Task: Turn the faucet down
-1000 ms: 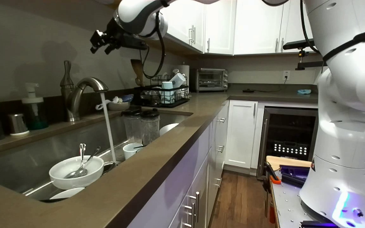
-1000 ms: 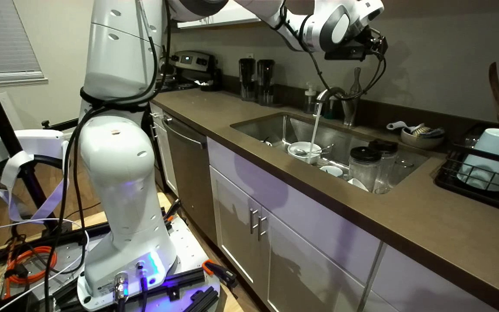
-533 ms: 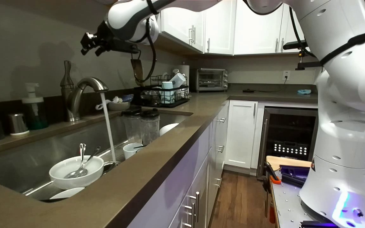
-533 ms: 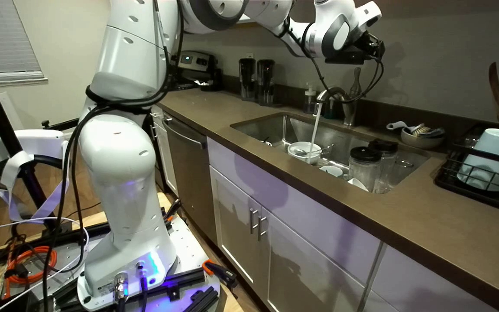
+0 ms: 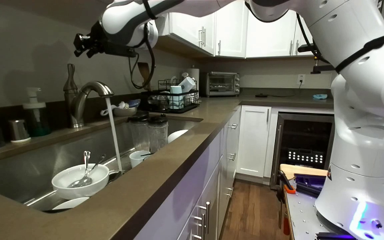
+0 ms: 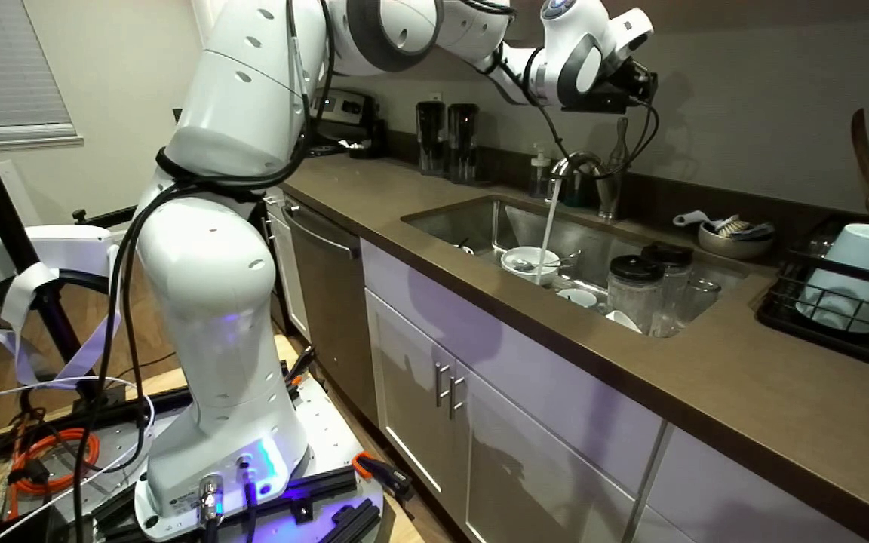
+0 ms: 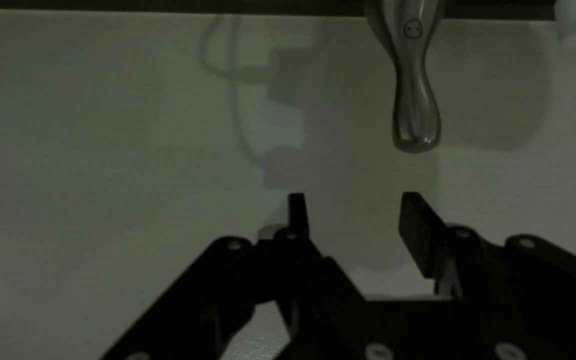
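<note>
Faucet (image 5: 78,107) stands at the back of the sink (image 5: 22,173), brushed steel, spout arched out over the basin. Water stream (image 5: 113,136) runs from the spout down into the sink. Lever handle (image 5: 70,78) points up, just beside the neck. Tool (image 7: 354,220) hangs above it in an exterior view, on the end of the white arm (image 5: 122,20), apart from the handle. Fingers (image 7: 420,235) spread part-way, gap between them moderate, with plain wall (image 7: 118,150) showing through. Wrist view: handle comes in from the top edge, roughly lined up with one finger, tip clear of it. In the sink: white bowl (image 5: 78,192) with utensils (image 5: 84,181) inside, white mug (image 5: 136,159), two lidded clear jars (image 5: 158,133) side by side, part of another white dish (image 5: 72,202) low by the near edge. Soap dispensers (image 5: 34,106) and a metal canister (image 5: 19,131) sit along the back ledge to one side of the faucet; small bowl (image 5: 125,112) on the other side, contents hard to make out. Farther along the brown surface (image 5: 165,163): black dish rack (image 5: 178,110) with cups (image 5: 176,100) in it, then toaster oven (image 5: 223,85) in the corner.
</note>
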